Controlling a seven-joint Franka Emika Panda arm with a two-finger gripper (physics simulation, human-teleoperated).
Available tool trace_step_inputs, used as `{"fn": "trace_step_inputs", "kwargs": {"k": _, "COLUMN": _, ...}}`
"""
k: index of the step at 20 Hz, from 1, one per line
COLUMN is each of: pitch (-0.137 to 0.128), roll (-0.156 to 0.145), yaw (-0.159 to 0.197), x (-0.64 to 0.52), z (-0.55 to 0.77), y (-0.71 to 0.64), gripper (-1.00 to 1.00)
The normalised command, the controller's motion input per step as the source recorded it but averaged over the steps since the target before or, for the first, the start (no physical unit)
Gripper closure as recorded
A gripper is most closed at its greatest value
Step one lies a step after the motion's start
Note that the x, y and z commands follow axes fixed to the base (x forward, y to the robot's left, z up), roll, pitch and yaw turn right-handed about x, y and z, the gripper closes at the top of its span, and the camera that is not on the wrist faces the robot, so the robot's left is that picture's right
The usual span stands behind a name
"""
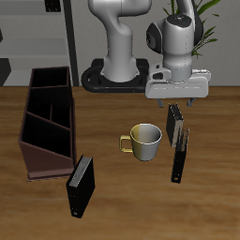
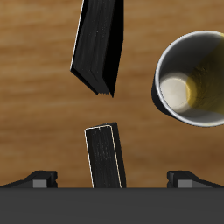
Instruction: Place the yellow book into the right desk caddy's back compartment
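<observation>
A small thin book stands upright on the table behind the mug; I take it for the yellow book [image 1: 174, 123]. From here it looks almost black, and its cover face hardly shows. In the wrist view it [image 2: 105, 154] stands edge-up between my fingers. My gripper [image 1: 175, 101] hangs right above it, open, with both fingers [image 2: 39, 179] well apart from the book [image 2: 112, 179]. The right desk caddy [image 1: 36, 141] is the long maroon box at the table's other side. Its back compartment [image 1: 52, 80] is the end section farthest from the front edge.
A tan mug [image 1: 145, 141] stands beside the gripper and also shows in the wrist view [image 2: 188, 79]. A slim black book [image 1: 179, 156] stands just in front of the yellow book [image 2: 99, 44]. A thicker black book [image 1: 81, 186] stands near the caddy's front end.
</observation>
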Motion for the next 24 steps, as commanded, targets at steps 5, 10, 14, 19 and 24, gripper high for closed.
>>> {"fn": "trace_step_inputs", "kwargs": {"k": 5, "pitch": -0.047, "roll": 0.043, "yaw": 0.097, "x": -0.2, "z": -0.38, "y": 0.26, "gripper": -1.0}}
{"fn": "trace_step_inputs", "kwargs": {"k": 10, "pitch": 0.011, "roll": -0.009, "yaw": 0.011, "x": 0.0, "z": -0.24, "y": -0.05, "gripper": -1.0}}
{"fn": "trace_step_inputs", "kwargs": {"k": 14, "pitch": 0.034, "roll": -0.013, "yaw": 0.05, "x": 0.11, "z": -0.3, "y": -0.09, "gripper": -1.0}}
{"fn": "trace_step_inputs", "kwargs": {"k": 19, "pitch": 0.044, "roll": 0.049, "yaw": 0.051, "x": 0.1, "z": -0.34, "y": 0.0, "gripper": 1.0}}
{"fn": "trace_step_inputs", "kwargs": {"k": 24, "pitch": 0.02, "roll": 0.022, "yaw": -0.005, "x": 0.03, "z": -0.06, "y": -0.05, "gripper": 1.0}}
